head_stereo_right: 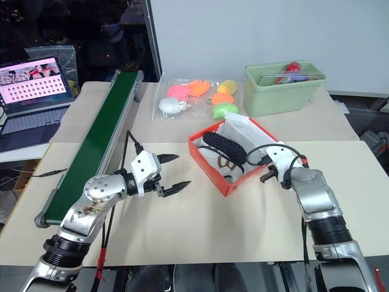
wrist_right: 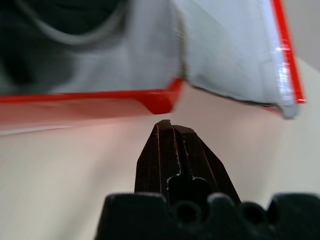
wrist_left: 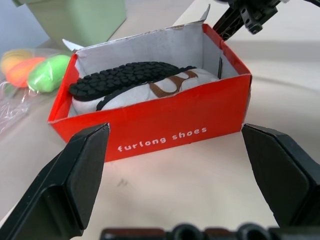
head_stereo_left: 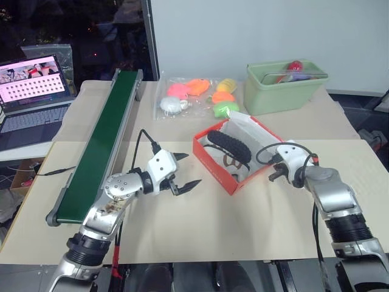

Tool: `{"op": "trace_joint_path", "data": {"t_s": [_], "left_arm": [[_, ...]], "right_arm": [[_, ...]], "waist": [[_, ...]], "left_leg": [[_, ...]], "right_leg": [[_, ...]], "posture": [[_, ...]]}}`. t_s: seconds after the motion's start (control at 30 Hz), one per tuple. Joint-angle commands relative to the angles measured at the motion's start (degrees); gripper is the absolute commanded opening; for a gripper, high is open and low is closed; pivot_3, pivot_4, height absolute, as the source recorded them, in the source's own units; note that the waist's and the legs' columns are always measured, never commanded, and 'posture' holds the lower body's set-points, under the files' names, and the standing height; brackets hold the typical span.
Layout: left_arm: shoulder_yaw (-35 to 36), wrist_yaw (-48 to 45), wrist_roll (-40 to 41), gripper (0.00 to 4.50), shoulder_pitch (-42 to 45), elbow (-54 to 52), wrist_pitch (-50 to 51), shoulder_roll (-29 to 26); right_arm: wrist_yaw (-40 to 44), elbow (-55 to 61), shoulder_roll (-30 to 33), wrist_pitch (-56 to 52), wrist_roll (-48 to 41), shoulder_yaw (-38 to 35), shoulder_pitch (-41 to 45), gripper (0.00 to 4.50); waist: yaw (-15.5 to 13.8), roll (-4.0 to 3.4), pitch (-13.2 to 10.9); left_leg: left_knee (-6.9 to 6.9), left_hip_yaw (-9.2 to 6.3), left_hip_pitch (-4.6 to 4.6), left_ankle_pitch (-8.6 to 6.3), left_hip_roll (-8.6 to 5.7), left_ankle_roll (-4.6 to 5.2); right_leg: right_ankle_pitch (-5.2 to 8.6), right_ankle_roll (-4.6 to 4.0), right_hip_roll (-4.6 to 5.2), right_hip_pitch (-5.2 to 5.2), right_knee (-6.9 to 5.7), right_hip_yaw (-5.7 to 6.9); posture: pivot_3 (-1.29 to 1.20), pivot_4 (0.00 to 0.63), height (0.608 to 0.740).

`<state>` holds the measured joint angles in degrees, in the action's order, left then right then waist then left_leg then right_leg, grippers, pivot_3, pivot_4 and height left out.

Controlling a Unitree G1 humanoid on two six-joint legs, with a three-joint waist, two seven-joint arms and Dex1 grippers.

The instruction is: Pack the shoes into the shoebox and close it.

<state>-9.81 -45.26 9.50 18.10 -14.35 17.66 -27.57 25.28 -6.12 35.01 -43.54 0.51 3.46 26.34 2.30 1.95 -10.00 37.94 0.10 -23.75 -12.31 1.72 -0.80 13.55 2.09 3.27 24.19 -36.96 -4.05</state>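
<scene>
The shoebox (head_stereo_left: 233,159) sits open on the table (head_stereo_left: 200,225), near its middle, with the lid (head_stereo_left: 252,125) folded back on the far side. Both shoes (head_stereo_left: 228,149) lie inside it, one on its side with the black sole facing up, the other partly under it and hard to make out. The left gripper (head_stereo_left: 181,171) hovers just left of the box, fingers spread wide and holding nothing; in its wrist view the box's front wall reads "furlong shoes". The right gripper (wrist_right: 172,145) is low at the box's right corner, fingers pressed together with nothing between them; it appears to be just short of the cardboard, though contact is hard to judge. Behind the box are a bag of toys (head_stereo_left: 194,97) and a green tub (head_stereo_left: 285,85).
</scene>
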Motion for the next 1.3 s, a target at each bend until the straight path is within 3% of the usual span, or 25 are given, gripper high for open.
{"op": "trace_joint_path", "data": {"t_s": [0.03, 0.33, 0.57, 0.8, 1.0, 1.3], "left_arm": [[1.1, 0.2, 1.1, 4.50, 0.7, -2.6, 0.3, -0.3], [1.2, -0.1, 1.3, 4.50, 1.2, -2.4, 0.5, -0.8], [1.0, -0.7, 1.4, 4.50, 2.1, -1.8, 0.4, -0.9], [0.6, -1.0, 1.4, 4.50, 2.9, -0.9, 0.1, -0.8], [0.8, -1.5, 1.7, 4.50, 3.9, -0.5, 0.1, -1.0], [1.3, -2.2, 2.0, 4.50, 4.7, 0.0, 0.0, -2.0]], "right_arm": [[-3.8, -1.8, -1.7, 5.0, 0.6, -2.9, 1.3, 0.04], [-0.2, 6.0, -8.9, 4.2, -8.3, -6.8, 0.5, 0.04], [6.0, 17.6, -9.5, -4.3, -19.2, -9.1, -3.6, 0.04], [0.6, 12.9, -9.4, -1.2, -16.3, -10.8, -3.6, 0.04], [-9.7, 6.7, -14.7, 4.2, -13.2, -13.8, -2.4, 0.04], [-11.3, 5.8, -18.1, 3.0, -12.4, -10.8, -4.9, 0.04]], "waist": [[0.1, 0.00, 0.0], [0.6, -0.01, 0.0], [0.0, -0.01, 0.0], [0.0, -0.01, 0.0], [0.2, -0.01, 0.0], [0.2, -0.01, 0.0]], "left_leg": [[0.00, 0.00, 0.00, 0.00, 0.00, 0.00], [0.00, 0.00, 0.01, 0.00, 0.04, 0.00], [0.00, -0.04, 0.00, 0.00, 0.04, 0.00], [0.00, -0.04, 0.01, 0.00, 0.02, 0.00], [0.00, -0.02, 0.01, 0.00, 0.02, 0.00], [0.00, -0.03, -0.01, 0.00, 0.02, 0.00]], "right_leg": [[0.00, 0.00, 0.00, 0.01, -0.01, 0.00], [-0.01, -0.01, -0.02, 0.02, -0.04, -0.02], [0.00, 0.00, -0.02, -0.01, -0.03, 0.02], [0.00, 0.00, -0.02, -0.01, -0.04, 0.03], [-0.01, -0.01, -0.02, 0.01, -0.06, 0.01], [0.00, -0.01, -0.01, 0.01, -0.06, 0.01]], "posture": [[0.00, 0.150, 0.729], [0.00, 0.150, 0.729], [0.00, 0.150, 0.729], [0.00, 0.150, 0.729], [0.00, 0.150, 0.729], [0.00, 0.150, 0.729]]}}
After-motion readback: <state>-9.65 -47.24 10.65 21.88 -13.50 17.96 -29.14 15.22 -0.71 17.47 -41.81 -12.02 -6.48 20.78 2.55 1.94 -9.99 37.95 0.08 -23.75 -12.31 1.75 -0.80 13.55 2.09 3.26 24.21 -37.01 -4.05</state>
